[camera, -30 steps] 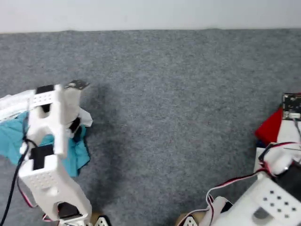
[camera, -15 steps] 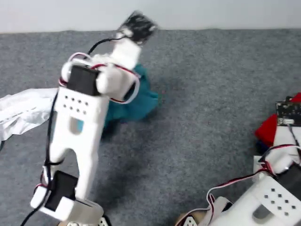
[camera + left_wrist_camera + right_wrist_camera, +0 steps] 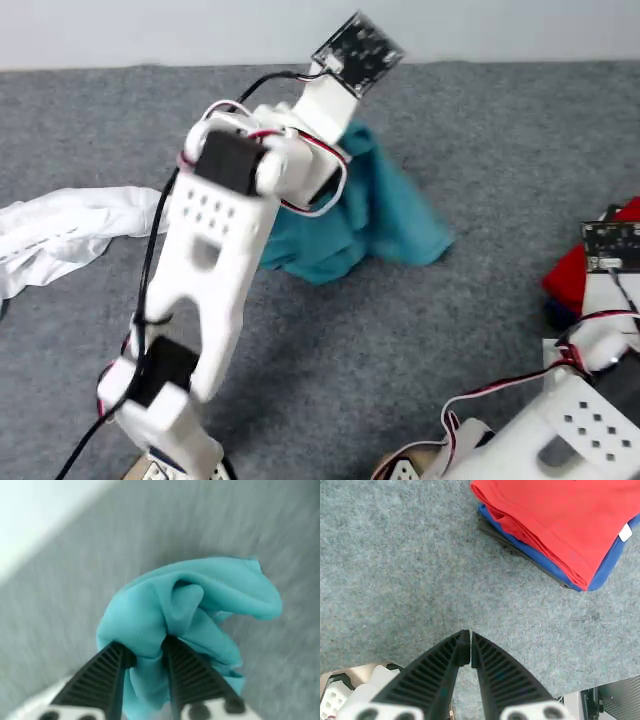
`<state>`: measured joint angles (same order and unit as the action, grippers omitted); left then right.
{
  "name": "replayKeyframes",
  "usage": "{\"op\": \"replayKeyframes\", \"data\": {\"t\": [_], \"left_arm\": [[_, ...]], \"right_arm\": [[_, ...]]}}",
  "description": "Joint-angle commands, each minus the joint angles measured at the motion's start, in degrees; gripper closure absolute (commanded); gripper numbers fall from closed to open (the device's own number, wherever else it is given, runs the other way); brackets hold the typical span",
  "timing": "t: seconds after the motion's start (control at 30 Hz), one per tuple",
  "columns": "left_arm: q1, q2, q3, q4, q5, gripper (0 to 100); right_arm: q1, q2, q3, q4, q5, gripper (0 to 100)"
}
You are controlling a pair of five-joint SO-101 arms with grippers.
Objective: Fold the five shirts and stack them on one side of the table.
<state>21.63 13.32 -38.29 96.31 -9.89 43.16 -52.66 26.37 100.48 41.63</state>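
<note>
My left gripper is shut on a bunched teal shirt, which hangs from it over the grey table. From above, the teal shirt trails from under the left arm's wrist near the table's far middle. A crumpled white shirt lies at the left edge. At the right edge sits a stack with a folded red shirt on a blue one; the red shirt also shows from above. My right gripper is shut with nothing in it, above bare table near the stack.
The grey felt table runs to a white wall at the back. The right arm's white base and cables fill the near right corner. The left arm's long white links stretch over the near left of the table.
The left arm has swung from the left edge toward the far middle, carrying the teal shirt off the white one and to the right. The right arm has stayed put.
</note>
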Motion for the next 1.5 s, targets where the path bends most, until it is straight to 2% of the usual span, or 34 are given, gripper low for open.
{"op": "replayKeyframes", "data": {"t": [0.0, 0.1, 0.27, 0.47, 0.6, 0.77, 1.03, 1.27, 1.47], "left_arm": [[-4.75, 3.52, 5.05, 0.00, 0.53, 100], [-7.74, 8.53, 9.19, -1.58, 0.44, 100], [-14.33, 15.03, 11.47, -4.22, 0.18, 99], [-22.33, 16.62, 11.47, -4.84, -0.09, 87], [-27.34, 16.79, 11.47, -4.57, -3.69, 85], [-32.97, 16.62, 11.56, -4.40, -6.68, 85], [-39.38, 16.26, 11.47, -3.87, -6.86, 86], [-42.02, 16.26, 11.47, -2.73, -6.77, 86], [-40.53, 16.79, 11.47, -2.90, -6.77, 86]], "right_arm": [[-0.22, -0.31, -0.26, 1.89, 0.53, 98.2], [-4.35, -0.22, 2.20, 1.01, 0.53, 98.0], [-16.22, -0.22, 4.13, -1.36, -0.09, 97.9], [-30.73, 4.09, 4.04, -5.05, -6.59, 97.9], [-39.34, 14.37, 2.20, -6.20, -9.93, 97.8], [-46.99, 28.70, -8.00, -7.16, -12.66, 97.1], [-59.21, 49.54, -28.57, -0.31, -12.75, 78.0], [-70.29, 62.90, -42.55, 1.27, -12.66, 77.4], [-79.08, 71.60, -50.73, 0.75, -12.31, 77.5]]}}
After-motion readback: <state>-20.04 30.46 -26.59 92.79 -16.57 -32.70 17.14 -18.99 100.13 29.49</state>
